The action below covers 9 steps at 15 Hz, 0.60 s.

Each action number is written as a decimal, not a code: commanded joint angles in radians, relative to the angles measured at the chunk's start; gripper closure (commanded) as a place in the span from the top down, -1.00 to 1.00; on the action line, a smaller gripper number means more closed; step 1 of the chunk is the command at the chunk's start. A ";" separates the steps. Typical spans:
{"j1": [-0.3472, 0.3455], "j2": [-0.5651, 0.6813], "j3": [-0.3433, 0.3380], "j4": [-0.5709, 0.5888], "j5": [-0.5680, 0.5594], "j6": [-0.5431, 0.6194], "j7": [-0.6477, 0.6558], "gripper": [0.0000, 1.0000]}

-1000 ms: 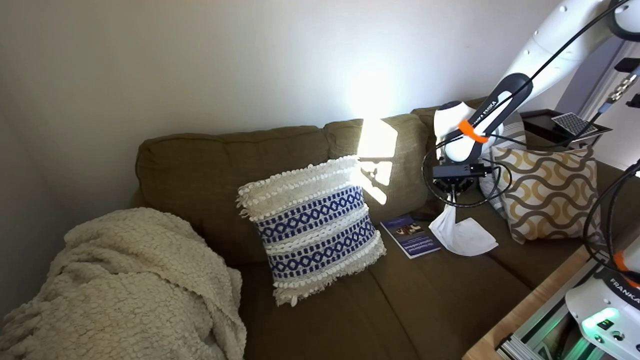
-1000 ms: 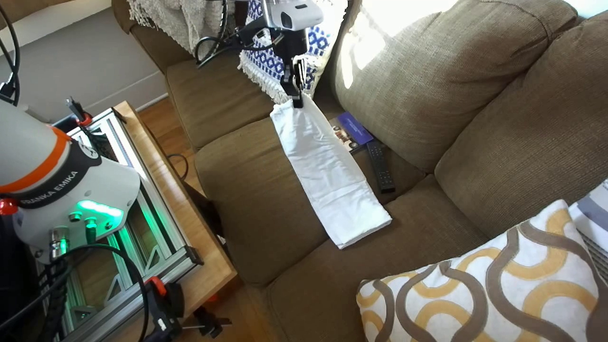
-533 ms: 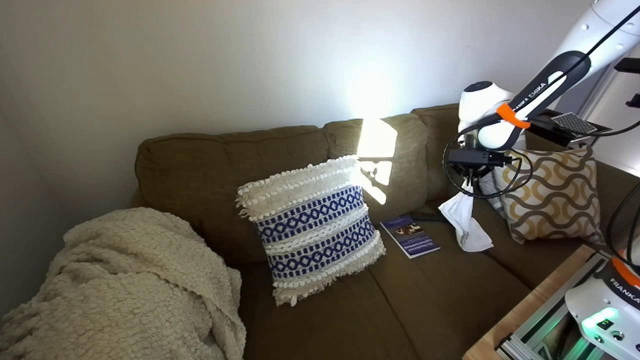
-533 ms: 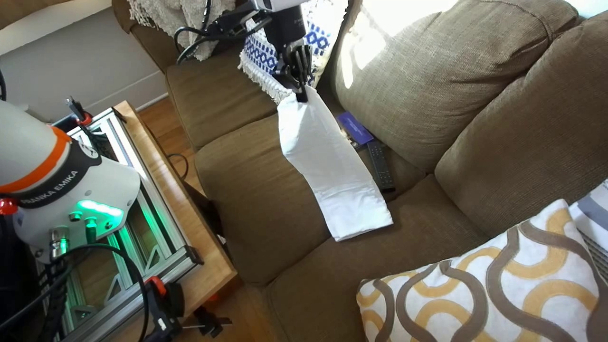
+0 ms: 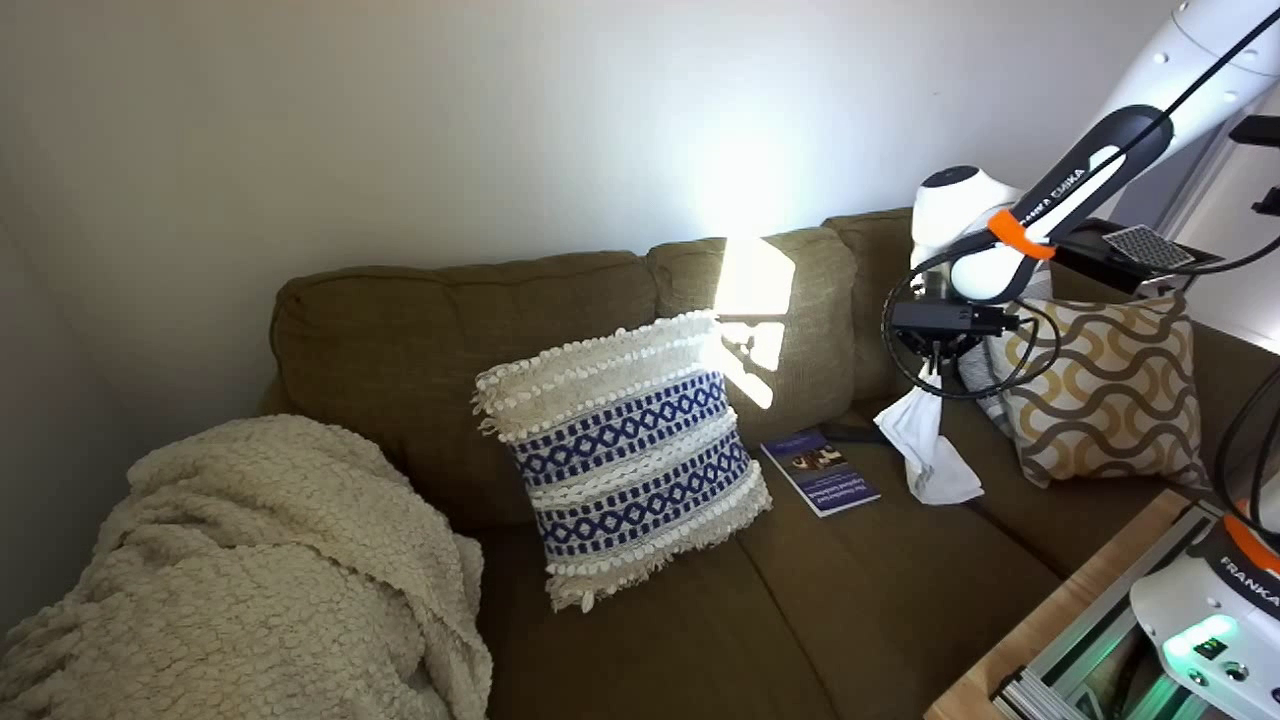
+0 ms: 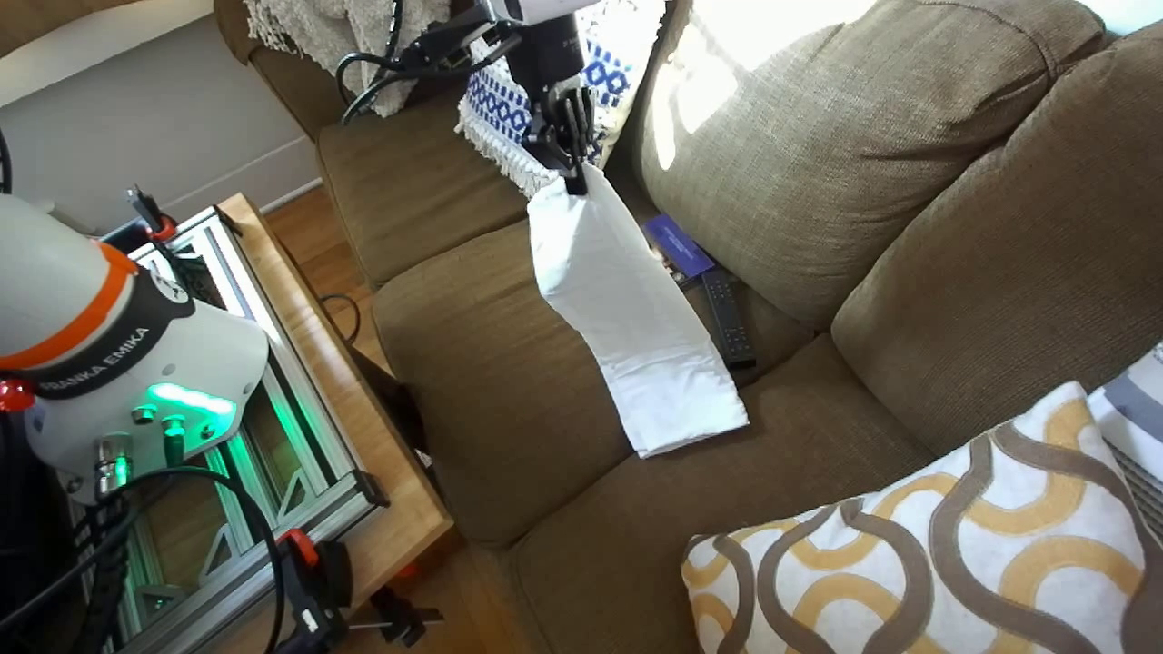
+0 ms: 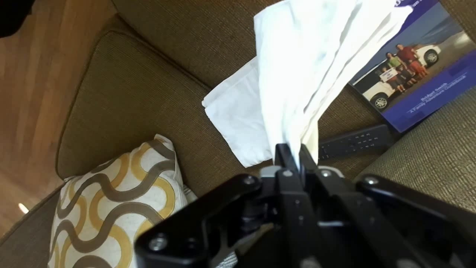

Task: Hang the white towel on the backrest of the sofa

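One white towel (image 6: 627, 309) hangs pinched in the gripper (image 7: 293, 158).

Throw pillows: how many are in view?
3: a fringed pillow on one side of the white towel, a wavy-patterned pillow on the other, and a striped pillow partly behind that. More may be hidden.

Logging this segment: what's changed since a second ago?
The fingers rose, carrying the gripped end of the white towel up and right in an exterior view; the towel now hangs more steeply there. Nothing newly grasped or released: the fingers stay shut on it. Unmoved: guidebook, remote control, blue-and-white fringed pillow, wavy-patterned pillow, cream blanket.
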State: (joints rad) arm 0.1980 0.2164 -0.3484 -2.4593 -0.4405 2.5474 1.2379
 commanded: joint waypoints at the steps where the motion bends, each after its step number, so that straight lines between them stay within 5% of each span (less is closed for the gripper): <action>1: -0.065 -0.025 0.046 0.000 -0.041 0.004 0.039 -0.98; 9: -0.150 -0.109 0.049 0.060 -0.128 0.013 0.124 -0.98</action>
State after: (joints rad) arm 0.0965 0.1543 -0.3194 -2.4033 -0.5115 2.5485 1.3098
